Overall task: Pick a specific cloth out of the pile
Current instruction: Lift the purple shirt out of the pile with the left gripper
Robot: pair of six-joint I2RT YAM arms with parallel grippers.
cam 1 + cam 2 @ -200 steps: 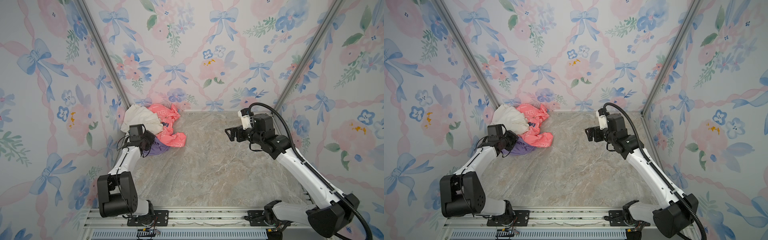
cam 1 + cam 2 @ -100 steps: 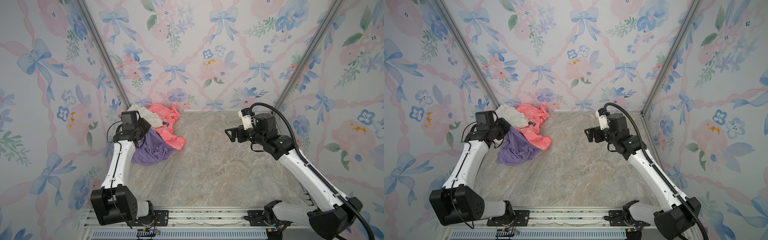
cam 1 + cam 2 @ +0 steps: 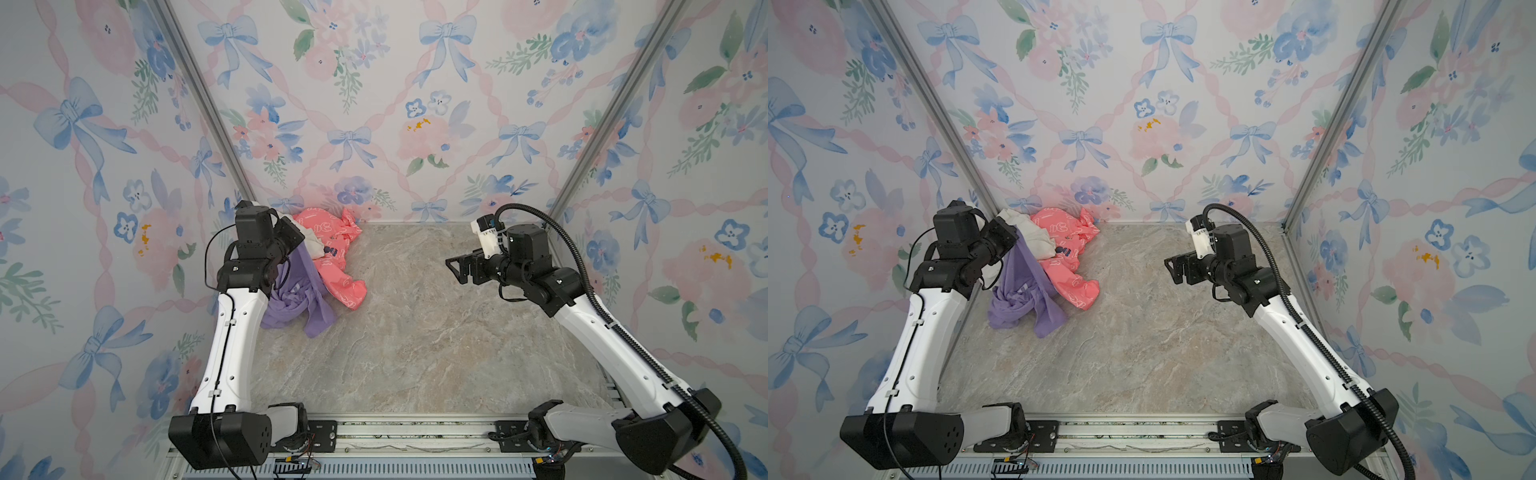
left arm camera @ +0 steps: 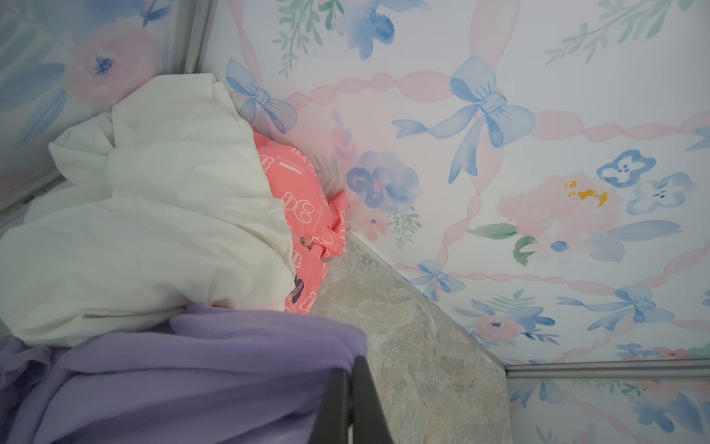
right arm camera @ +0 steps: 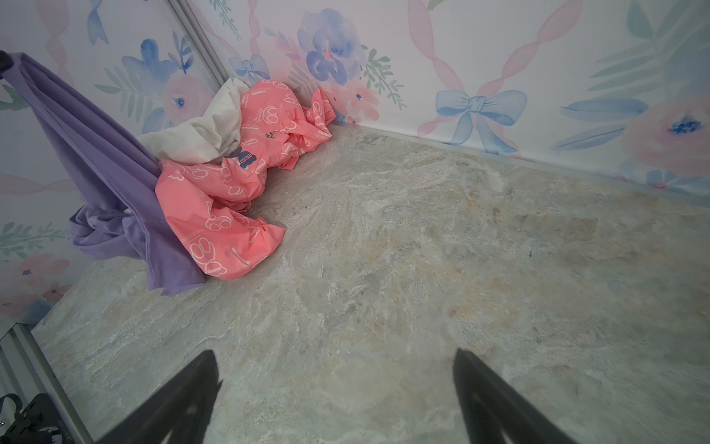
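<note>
Lavender cloth (image 3: 1025,286) draped beside coral-pink cloth (image 3: 1073,266), cream cloth (image 3: 1034,239) behind.

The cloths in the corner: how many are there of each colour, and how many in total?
Lavender-purple cloth: 1, held up by the left gripper
Cream-white cloth: 1
Coral-pink printed cloth: 1
Total: 3
</note>
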